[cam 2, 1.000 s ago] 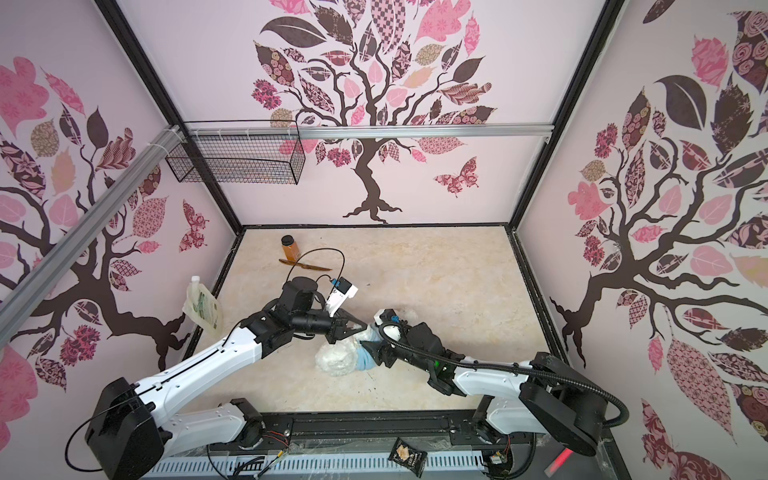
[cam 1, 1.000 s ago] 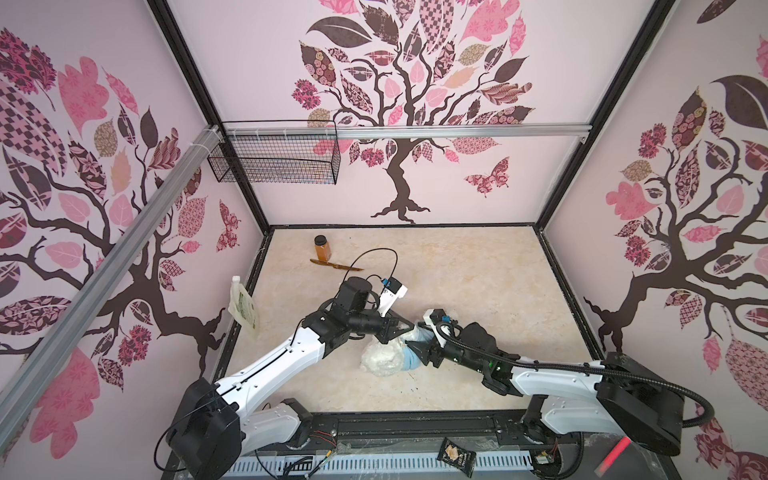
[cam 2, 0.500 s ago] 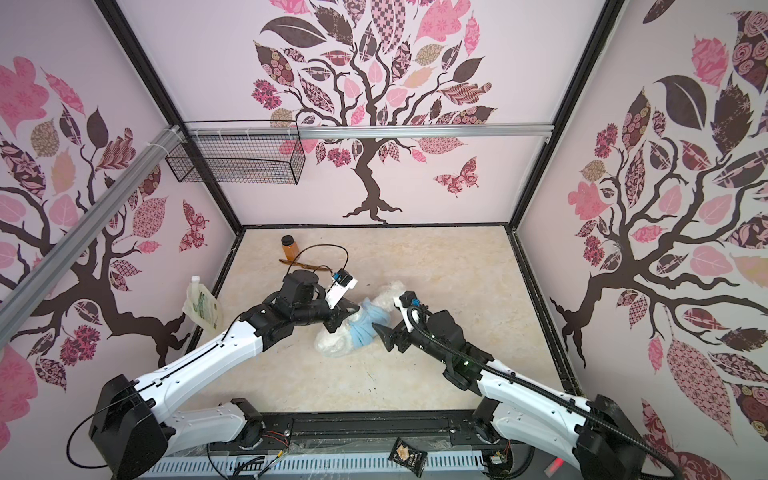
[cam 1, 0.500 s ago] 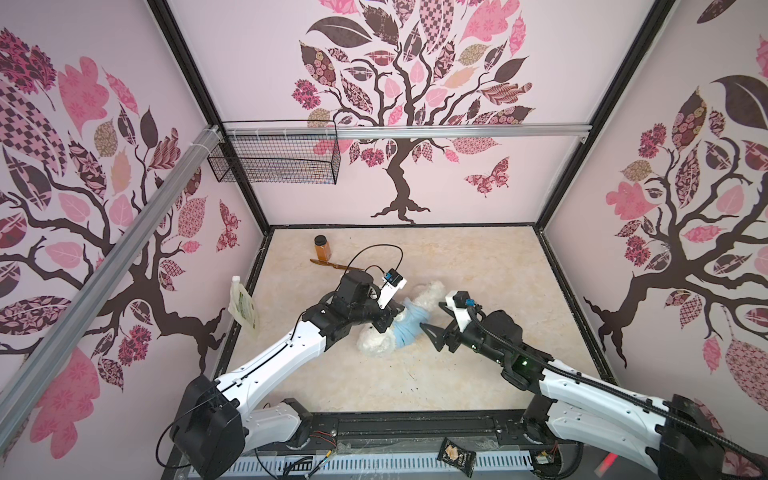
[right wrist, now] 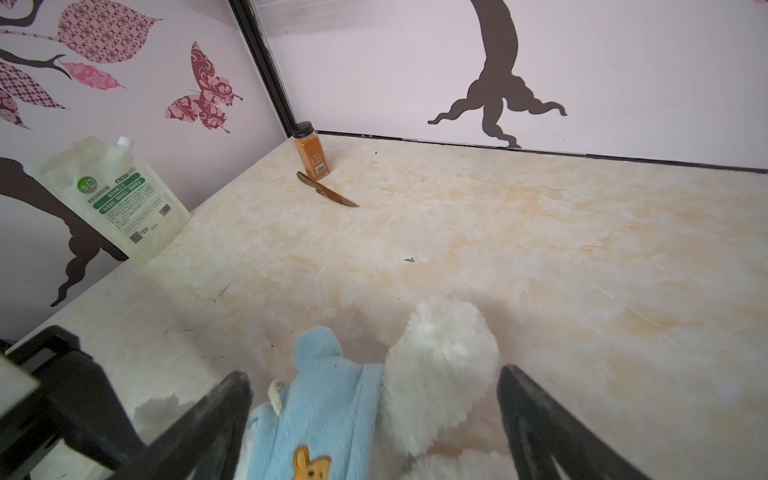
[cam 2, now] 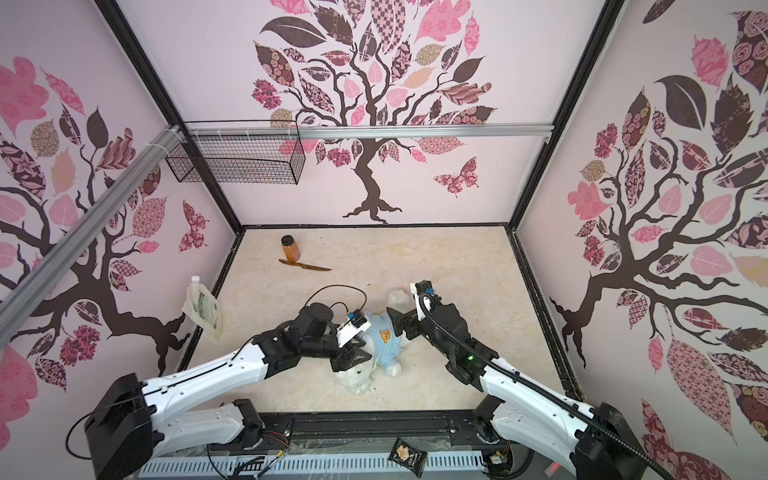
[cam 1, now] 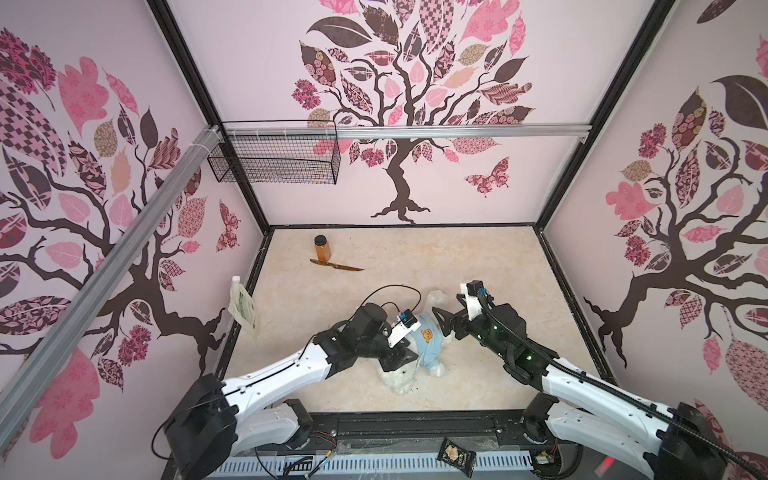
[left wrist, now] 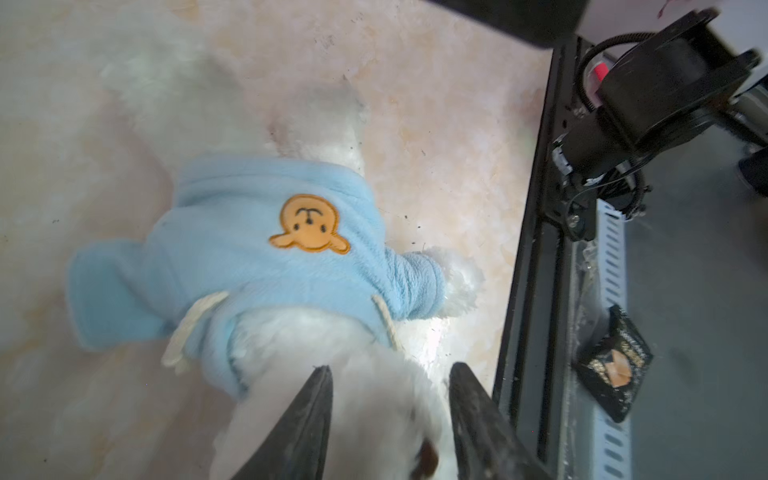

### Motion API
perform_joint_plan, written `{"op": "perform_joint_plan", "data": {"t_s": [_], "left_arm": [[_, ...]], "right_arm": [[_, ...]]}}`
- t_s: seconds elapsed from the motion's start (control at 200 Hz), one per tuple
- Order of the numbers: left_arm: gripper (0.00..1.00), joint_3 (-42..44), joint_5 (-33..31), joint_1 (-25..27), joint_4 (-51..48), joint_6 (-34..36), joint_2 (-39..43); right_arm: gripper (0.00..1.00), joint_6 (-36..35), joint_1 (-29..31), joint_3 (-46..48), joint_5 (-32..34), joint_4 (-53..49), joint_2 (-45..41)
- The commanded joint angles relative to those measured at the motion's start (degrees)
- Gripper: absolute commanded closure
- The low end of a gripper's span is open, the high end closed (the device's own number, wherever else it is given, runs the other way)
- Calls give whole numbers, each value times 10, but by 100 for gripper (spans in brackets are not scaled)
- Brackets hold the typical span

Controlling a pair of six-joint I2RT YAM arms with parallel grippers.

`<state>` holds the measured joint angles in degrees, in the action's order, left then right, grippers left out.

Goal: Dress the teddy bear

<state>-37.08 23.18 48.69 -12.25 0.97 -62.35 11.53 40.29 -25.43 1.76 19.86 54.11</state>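
The white teddy bear (cam 1: 435, 297) (cam 2: 396, 297) lies on the table in a light blue shirt (cam 1: 428, 345) (cam 2: 384, 345) with its orange bear patch facing up. In the left wrist view one paw (left wrist: 459, 282) sticks out of a sleeve, while the other sleeve (left wrist: 108, 291) lies flat. My left gripper (cam 1: 404, 360) (left wrist: 390, 370) hangs over the bear's head, jaws apart with the fluffy head between them. My right gripper (cam 1: 440, 322) (right wrist: 374, 372) stands wide open above the shirt hem (right wrist: 328, 395) and a leg (right wrist: 444, 357), touching neither.
An orange spice jar (cam 1: 322, 246) and a brown knife (cam 1: 336, 266) lie at the back left. A refill pouch (cam 1: 243, 307) leans on the left wall. A wire basket (cam 1: 274, 158) hangs above. A black packet (cam 1: 457, 453) sits on the front rail.
My left gripper has gone from shut to open over the bear's head. The right gripper let go, opened wider and drew back to the right. The bear now lies patch up.
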Motion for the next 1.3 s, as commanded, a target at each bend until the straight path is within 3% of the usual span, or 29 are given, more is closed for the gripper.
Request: {"op": "perform_joint_plan", "data": {"t_s": [0.0, 0.06, 0.155, 0.23, 0.355, 0.52, 0.72, 0.87, 1.05, 1.205, 1.295], "left_arm": [[44, 21, -58, -2, 60, -64, 106], [38, 32, -137, -3, 50, -90, 155], [34, 41, -258, -7, 1, -156, 201], [30, 39, -298, -10, -59, -223, 211], [17, 43, -248, -10, -107, -320, 185], [12, 84, -206, 2, -113, -443, 152], [9, 186, -103, 6, 94, -525, 129], [10, 165, -47, 5, 161, -497, 48], [24, 131, 18, 4, 248, -481, -89], [58, 96, 36, 1, 249, -440, -140], [75, 67, -1, -7, 168, -349, -124]], "right_arm": [[12, 17, -1, -13, -91, 50, 35], [19, 25, -1, -17, -141, 55, 63], [30, 42, -1, -1, -167, 48, 85], [36, 55, -1, 30, -168, 44, 83], [40, 68, -1, 65, -157, 26, 70], [48, 82, -1, 103, -131, 12, 59], [55, 105, -1, 136, -127, 49, 73], [57, 105, -1, 136, -123, 61, 86], [57, 103, 0, 132, -116, 75, 100], [54, 89, -1, 118, -108, 57, 89], [48, 64, -1, 95, -91, 9, 64]]}}
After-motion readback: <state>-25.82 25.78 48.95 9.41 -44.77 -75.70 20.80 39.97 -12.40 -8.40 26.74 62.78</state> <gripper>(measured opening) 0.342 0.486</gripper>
